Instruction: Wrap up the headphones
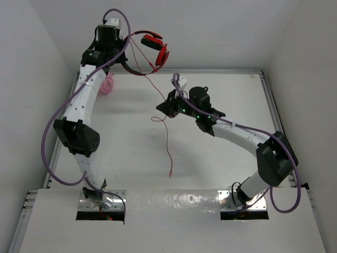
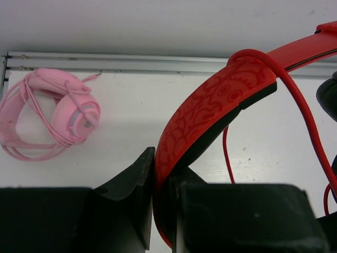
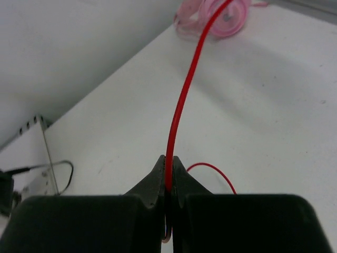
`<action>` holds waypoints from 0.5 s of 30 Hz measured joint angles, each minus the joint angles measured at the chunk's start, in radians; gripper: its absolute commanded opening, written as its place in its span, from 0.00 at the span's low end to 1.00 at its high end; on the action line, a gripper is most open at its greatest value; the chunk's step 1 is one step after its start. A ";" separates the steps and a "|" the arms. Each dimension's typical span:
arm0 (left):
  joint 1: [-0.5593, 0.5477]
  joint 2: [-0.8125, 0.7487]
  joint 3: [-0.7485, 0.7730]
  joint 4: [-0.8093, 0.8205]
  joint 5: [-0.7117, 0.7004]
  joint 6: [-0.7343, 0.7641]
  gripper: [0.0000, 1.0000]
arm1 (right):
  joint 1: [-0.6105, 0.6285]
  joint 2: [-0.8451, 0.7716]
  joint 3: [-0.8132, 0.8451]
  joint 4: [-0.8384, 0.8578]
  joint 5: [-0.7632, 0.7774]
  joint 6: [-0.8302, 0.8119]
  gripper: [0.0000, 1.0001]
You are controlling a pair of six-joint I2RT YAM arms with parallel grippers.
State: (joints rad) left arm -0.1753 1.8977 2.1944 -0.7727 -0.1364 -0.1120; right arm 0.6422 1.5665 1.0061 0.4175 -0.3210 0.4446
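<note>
The red headphones (image 1: 156,48) hang in the air at the back of the table, ear cups to the right. My left gripper (image 1: 126,59) is shut on their patterned red-and-black headband (image 2: 210,110). The thin red cord (image 1: 150,81) loops over the headband and runs down to my right gripper (image 1: 164,107), which is shut on it (image 3: 179,116). Below that gripper the cord (image 1: 167,142) trails across the table, its plug end lying toward the front. In the right wrist view a small loop of cord (image 3: 216,171) lies on the table behind the fingers.
Pink headphones (image 1: 107,84) with their cord wrapped round them lie at the back left of the table, also in the left wrist view (image 2: 52,113) and the right wrist view (image 3: 218,13). A metal rail (image 2: 131,62) edges the table's back and sides.
</note>
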 measured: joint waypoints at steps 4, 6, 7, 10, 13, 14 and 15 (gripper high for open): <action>-0.011 0.022 -0.053 0.014 -0.013 0.022 0.00 | 0.004 0.002 0.144 -0.218 -0.071 -0.069 0.00; -0.032 0.029 -0.098 0.035 -0.059 0.080 0.00 | 0.004 0.007 0.233 -0.332 -0.083 -0.095 0.00; -0.053 0.027 -0.138 0.060 -0.105 0.119 0.00 | 0.004 0.012 0.277 -0.380 -0.077 -0.106 0.00; -0.140 0.015 -0.301 0.159 -0.200 0.245 0.00 | 0.000 0.033 0.425 -0.542 -0.031 -0.157 0.00; -0.218 0.015 -0.409 0.183 -0.214 0.334 0.00 | -0.024 0.058 0.538 -0.716 0.029 -0.209 0.00; -0.235 0.015 -0.422 0.184 -0.214 0.360 0.00 | -0.038 0.070 0.563 -0.771 0.040 -0.219 0.00; -0.246 0.015 -0.428 0.189 -0.215 0.389 0.00 | -0.055 0.085 0.586 -0.822 0.054 -0.230 0.00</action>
State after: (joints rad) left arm -0.4217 1.9129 1.7660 -0.5838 -0.3511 0.2775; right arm 0.5869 1.6512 1.5925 -0.4042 -0.2672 0.2150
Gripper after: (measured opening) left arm 0.108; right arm 0.003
